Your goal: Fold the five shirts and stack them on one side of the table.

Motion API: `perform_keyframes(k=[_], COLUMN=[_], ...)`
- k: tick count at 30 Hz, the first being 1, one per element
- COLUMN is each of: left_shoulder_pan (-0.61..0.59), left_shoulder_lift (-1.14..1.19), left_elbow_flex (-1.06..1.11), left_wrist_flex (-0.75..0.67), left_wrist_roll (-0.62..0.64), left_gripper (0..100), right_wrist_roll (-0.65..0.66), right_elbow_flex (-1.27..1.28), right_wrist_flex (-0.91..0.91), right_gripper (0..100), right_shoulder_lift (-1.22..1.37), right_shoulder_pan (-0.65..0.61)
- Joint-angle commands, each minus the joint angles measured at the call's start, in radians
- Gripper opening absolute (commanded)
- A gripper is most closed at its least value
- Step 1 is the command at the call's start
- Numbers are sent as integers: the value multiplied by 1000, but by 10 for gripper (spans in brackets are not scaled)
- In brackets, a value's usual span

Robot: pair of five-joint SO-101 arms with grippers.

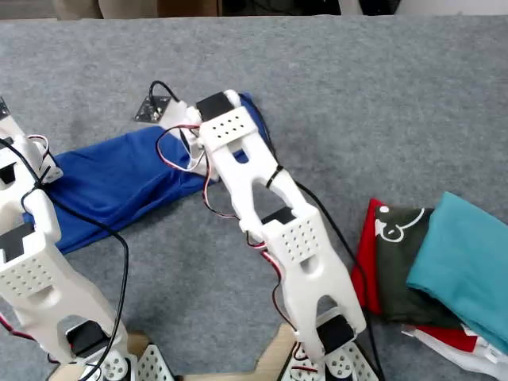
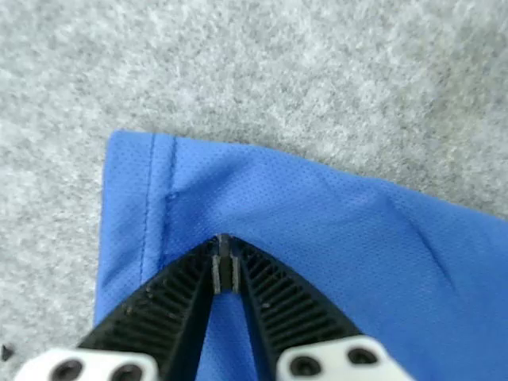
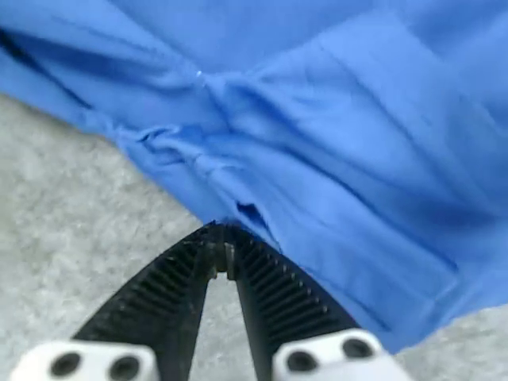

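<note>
The blue shirt [image 1: 119, 186] lies spread in a long band across the left half of the grey table [image 1: 357, 95], running from the near left edge up toward the middle, creased and partly doubled over itself.

In the left wrist view the left end effector [image 2: 225, 274] has its ribbed fingers [image 2: 178, 305] closed tip to tip on the blue shirt just inside a stitched, hemmed corner, with small creases fanning out from the pinch.

The right end effector [image 3: 226, 266] is also closed, its tips meeting at the rumpled edge of the blue shirt where cloth meets table. It appears to have a fold of fabric nipped between them, though the grip itself is hard to make out.

In the high view one arm reaches to the shirt's left end, the other to its far right end.

Well apart, at the table's right side, sits a loose heap — a red shirt [image 1: 367, 254] lowest, a dark green shirt [image 1: 393, 262] on it, a teal shirt [image 1: 460, 262] overlapping that, and a white shirt [image 1: 468, 357] showing at the near edge.
</note>
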Motion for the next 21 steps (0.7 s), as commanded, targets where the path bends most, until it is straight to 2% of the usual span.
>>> perform_keyframes(k=[1,15,17,21], left_shoulder_pan=[-9,-9,-9,-9], left_shoulder_lift=[-1,-1,-1,-1], left_elbow_flex=[-28,-26,-26,-26], left_wrist_flex=[6,6,6,6], left_wrist_roll=[-3,-3,-3,-3], left_gripper=[19,19,19,19], right_wrist_roll=[-11,-11,-9,-3], right_elbow_flex=[-113,-573,-661,-791], right_wrist_flex=[-20,-341,-328,-149], right_gripper=[5,5,5,5], right_shoulder_lift=[21,357,389,390], right_shoulder_pan=[-1,36,35,36])
